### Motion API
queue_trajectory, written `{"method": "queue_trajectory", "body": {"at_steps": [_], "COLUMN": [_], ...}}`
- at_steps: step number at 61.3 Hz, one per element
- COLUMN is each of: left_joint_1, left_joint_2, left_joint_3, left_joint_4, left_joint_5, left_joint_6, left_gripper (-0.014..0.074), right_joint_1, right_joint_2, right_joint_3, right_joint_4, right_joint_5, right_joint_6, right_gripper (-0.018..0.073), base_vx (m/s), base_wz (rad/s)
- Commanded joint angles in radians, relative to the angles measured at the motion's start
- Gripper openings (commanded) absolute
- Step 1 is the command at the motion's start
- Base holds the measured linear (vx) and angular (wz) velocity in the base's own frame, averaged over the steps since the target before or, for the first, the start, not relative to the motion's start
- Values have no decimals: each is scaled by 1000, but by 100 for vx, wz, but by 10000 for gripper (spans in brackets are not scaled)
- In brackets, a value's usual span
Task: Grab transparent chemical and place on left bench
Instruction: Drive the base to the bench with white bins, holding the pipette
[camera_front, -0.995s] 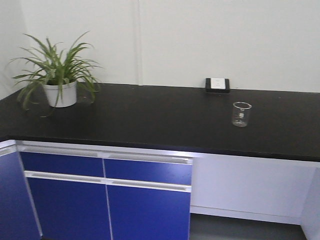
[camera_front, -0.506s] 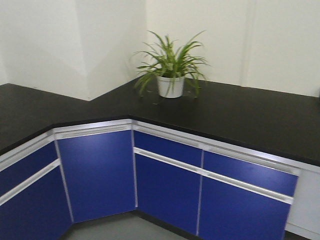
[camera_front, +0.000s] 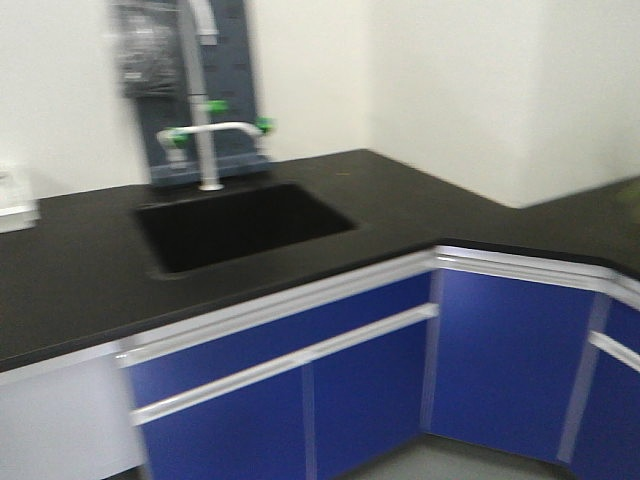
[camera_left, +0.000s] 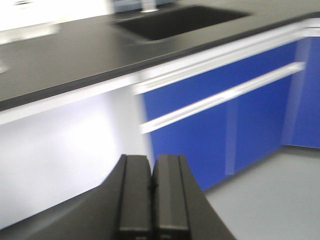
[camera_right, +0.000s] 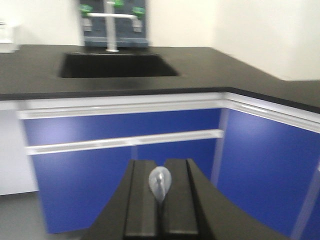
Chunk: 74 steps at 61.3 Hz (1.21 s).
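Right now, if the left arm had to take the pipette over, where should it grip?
Probably its bulb, the only part of the pipette showing above the shut right end effector; the stem is hidden. Come from above, across the bulb.

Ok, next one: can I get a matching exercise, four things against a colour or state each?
Things: 1 sink; 2 tap; 3 left gripper; 4 right gripper.
Descriptions: A shut on the transparent chemical; B black basin; C white, green knobs; D shut, nothing visible in it.
Pairs: 1-B; 2-C; 3-D; 4-A.
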Motion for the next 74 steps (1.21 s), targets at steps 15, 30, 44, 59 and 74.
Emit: {"method": "queue_trajectory", "body": {"at_steps": [15,30,44,59,74], "left_joint_1": [-2,-2,-2,-2,-2], "left_joint_2": [-19,-19,-19,-19,-19], "left_joint_3": [16,16,16,16,16], "left_joint_4": [-1,-1,-1,-1,-1], "left_joint_5": [-78,-78,-78,-78,-78], "left_joint_6": [-8,-8,-8,-8,-8], "left_gripper": [-3,-3,-3,-3,-3], "right_joint_1": [0,0,0,0,0], "right_joint_2": [6,6,6,6,6], "right_joint_3": [-31,-31,-31,-31,-31], "right_joint_4": [-3,-3,-3,-3,-3], "right_joint_5": [-82,-82,-82,-82,-80], "right_joint_6": [-8,-8,-8,-8,-8], "right_gripper": [-4,-4,-4,-4,-4], "base_vx": [10,18,23,27,31], "base_wz": [101,63,43,35,23]}}
